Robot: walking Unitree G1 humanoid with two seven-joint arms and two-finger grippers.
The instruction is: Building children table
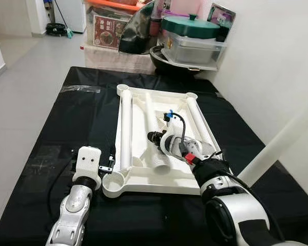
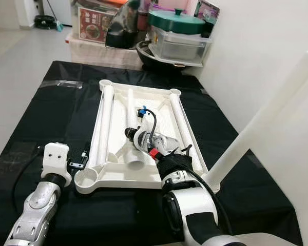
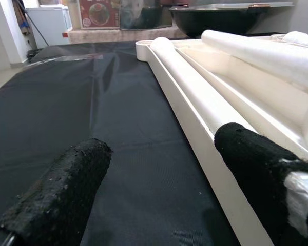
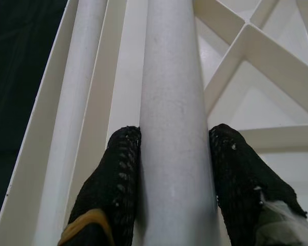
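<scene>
An upturned white plastic tabletop lies on the black-covered table. White legs lie inside it along the left and right rims. A middle leg lies between them, and my right gripper is shut on it; its fingers press both sides of that leg. Another white leg slants up from the tabletop's near right corner. My left gripper is open, low over the cloth beside the tabletop's near left rim.
Beyond the table's far edge stand a black wok, a clear bin with a green lid and boxes. A white wall runs close along the right. Grey floor lies to the left.
</scene>
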